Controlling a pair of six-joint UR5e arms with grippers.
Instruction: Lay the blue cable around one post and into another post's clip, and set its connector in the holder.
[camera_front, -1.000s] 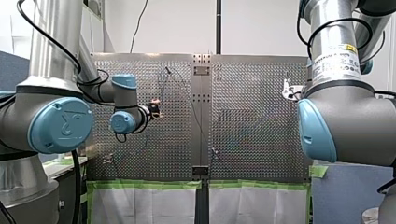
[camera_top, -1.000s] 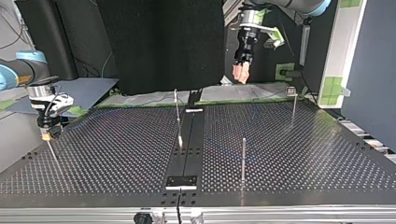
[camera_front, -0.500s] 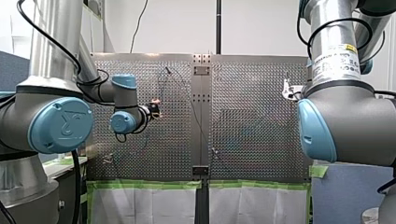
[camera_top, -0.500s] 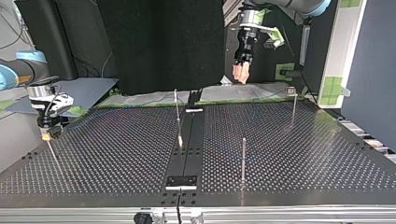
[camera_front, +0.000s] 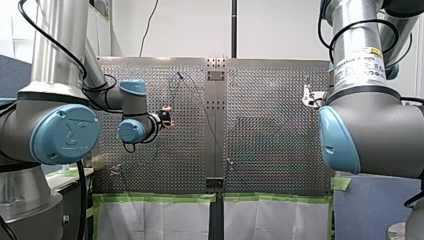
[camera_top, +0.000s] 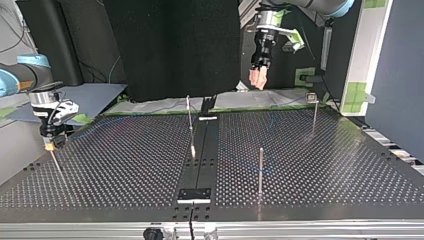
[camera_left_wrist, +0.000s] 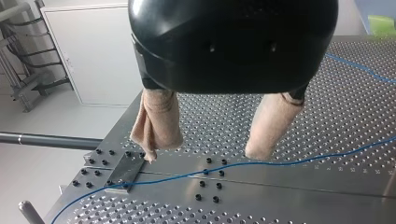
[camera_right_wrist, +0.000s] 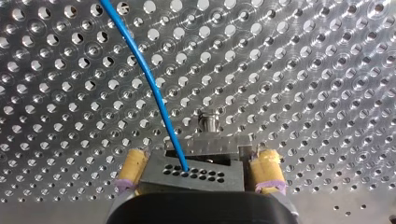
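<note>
Table (camera_right_wrist: 303, 70): only the right wrist view shows right gripper (camera_right_wrist: 198, 169) clamping connector (camera_right_wrist: 196, 179), cable (camera_right_wrist: 149, 79) pointing ahead; left gripper (camera_left_wrist: 203, 153) spread.

Robotics lab, perforated metal table (camera_top: 310, 165), dark backdrop (camera_top: 170, 45)

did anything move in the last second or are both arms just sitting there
Nothing visibly changed. My right gripper stays shut on the connector, with the blue cable running out of it. My left gripper stays open above the table, holding nothing.
</note>
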